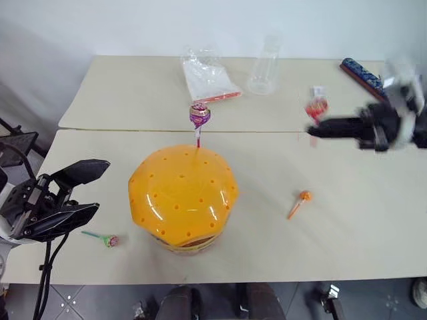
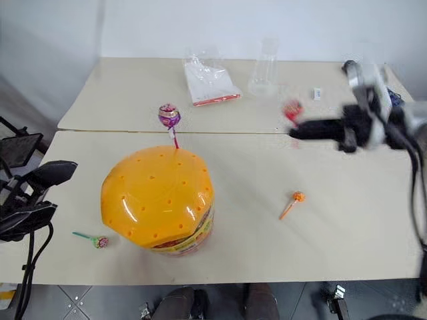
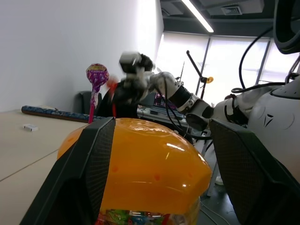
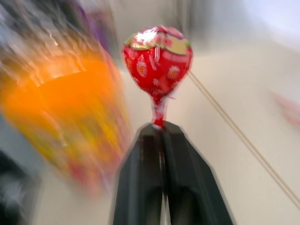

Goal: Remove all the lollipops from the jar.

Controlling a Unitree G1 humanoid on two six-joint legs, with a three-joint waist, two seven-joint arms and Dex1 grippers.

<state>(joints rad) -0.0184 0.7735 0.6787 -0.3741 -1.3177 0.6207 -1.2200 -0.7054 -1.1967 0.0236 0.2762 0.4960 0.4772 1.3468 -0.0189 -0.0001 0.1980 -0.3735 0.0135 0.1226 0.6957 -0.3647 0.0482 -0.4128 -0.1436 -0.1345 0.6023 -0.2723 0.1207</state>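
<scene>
**Red lollipop out, one left standing in the lid**

We hold a red lollipop (image 4: 157, 58) by its stick in our clamped right gripper (image 4: 161, 129), well right of the jar (image 1: 183, 197). We should lower it onto bare table (image 1: 360, 220) before letting go. Our left gripper (image 1: 83, 190), jaws spread and empty, waits near the jar's left side. A purple lollipop (image 1: 199, 115) stands at the lid's far edge.
</scene>
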